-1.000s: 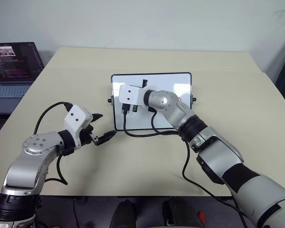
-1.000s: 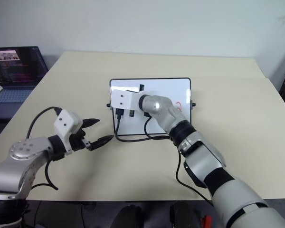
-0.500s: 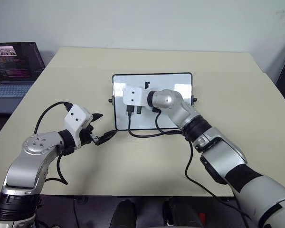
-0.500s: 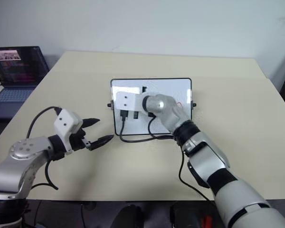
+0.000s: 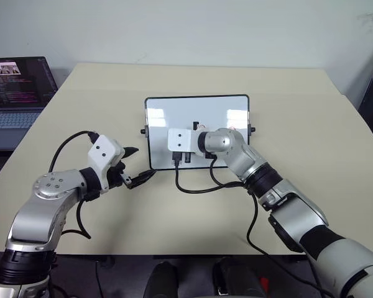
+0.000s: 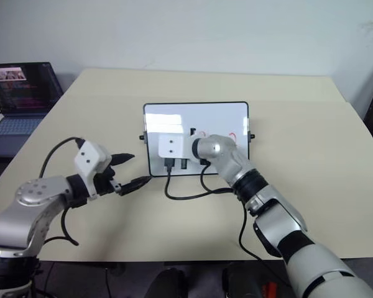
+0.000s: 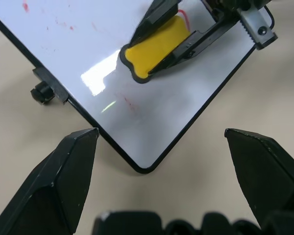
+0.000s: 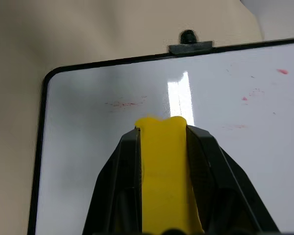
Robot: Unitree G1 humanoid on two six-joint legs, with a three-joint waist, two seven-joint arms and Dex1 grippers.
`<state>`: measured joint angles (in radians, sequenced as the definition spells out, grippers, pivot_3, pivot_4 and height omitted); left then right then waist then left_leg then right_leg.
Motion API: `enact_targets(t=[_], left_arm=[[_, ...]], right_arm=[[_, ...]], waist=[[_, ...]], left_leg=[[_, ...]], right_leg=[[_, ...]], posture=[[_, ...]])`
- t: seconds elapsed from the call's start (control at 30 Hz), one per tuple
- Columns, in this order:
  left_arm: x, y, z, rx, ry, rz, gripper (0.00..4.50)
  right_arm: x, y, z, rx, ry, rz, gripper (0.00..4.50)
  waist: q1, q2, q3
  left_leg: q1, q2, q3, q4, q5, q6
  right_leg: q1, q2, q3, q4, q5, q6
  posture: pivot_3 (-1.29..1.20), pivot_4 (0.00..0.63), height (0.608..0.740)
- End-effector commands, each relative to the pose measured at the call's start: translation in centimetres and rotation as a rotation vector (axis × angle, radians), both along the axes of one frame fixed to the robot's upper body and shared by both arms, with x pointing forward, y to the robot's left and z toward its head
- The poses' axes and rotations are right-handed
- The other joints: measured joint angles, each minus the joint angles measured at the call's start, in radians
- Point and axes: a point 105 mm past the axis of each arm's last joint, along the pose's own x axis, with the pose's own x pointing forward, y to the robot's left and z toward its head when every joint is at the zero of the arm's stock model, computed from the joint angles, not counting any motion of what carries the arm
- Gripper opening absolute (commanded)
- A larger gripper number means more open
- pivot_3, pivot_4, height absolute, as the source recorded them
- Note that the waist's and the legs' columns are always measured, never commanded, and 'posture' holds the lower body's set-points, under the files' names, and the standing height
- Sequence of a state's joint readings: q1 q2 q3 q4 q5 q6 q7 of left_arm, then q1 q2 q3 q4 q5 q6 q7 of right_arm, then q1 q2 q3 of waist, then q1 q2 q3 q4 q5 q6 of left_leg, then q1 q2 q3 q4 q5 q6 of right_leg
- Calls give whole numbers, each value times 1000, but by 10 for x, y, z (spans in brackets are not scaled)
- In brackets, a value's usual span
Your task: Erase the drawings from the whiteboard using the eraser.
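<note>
right end effector (image 8: 161, 147) clamps small yellow block eraser (image 8: 165, 161), pressed on glossy white black-framed whiteboard (image 5: 221, 112) | left end effector (image 5: 135, 166) spread wide, empty, just off board's near-left corner | red marker drawings (image 6: 230, 136) beside right wrist | board on beige table (image 5: 311, 124)

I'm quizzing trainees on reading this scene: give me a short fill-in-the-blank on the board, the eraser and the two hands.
1. The right hand is shut on the ____ eraser.
2. The eraser is over the ____, which lies on the table.
3. The left hand is ____, holding nothing, by the board's corner.
4. A ____ stands open past the table's left edge.

Missing words: yellow; whiteboard; open; laptop
</note>
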<state>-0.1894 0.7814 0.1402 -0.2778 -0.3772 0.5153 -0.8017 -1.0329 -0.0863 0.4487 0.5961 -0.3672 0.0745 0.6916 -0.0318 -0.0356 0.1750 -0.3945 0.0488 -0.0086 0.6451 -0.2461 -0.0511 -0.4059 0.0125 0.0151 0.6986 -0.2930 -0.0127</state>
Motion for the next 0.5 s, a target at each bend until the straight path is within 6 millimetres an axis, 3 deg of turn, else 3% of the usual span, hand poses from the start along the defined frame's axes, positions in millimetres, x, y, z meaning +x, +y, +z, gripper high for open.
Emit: enact_targets(t=[0.03, 0.23, 0.33, 0.5], left_arm=[[1, -4, 9, 2, -41, -24, 4500], [2, -9, 8, -5, -50, -49, 4500], [3, -14, 10, -16, -59, -73, 4500], [2, -21, 8, -2, -53, -123, 4500]], right_arm=[[-4, -9, 44, 216, 37, -22, 973], [-49, -32, 72, 419, 181, 31, 973], [-69, -59, 59, 405, 210, -17, 973], [-84, -101, 27, 341, 235, -181, 973]], waist=[[2, 0, 0], [3, 0, 0], [7, 0, 0], [5, 0, 0]], left_leg=[[-1, 0, -1, 0, 0, 0], [-5, 0, -2, -1, -1, 0], [-6, 0, -3, -2, -1, -1], [-6, -2, -2, -1, -1, -1]], right_leg=[[0, 0, 0, 0, 0, 0], [-1, -1, -1, -5, 0, 0], [-1, -1, -2, -8, -1, 1], [0, -1, -1, -8, -1, 1]], posture=[[0, 150, 740], [0, 150, 740], [0, 150, 740], [0, 150, 740]])
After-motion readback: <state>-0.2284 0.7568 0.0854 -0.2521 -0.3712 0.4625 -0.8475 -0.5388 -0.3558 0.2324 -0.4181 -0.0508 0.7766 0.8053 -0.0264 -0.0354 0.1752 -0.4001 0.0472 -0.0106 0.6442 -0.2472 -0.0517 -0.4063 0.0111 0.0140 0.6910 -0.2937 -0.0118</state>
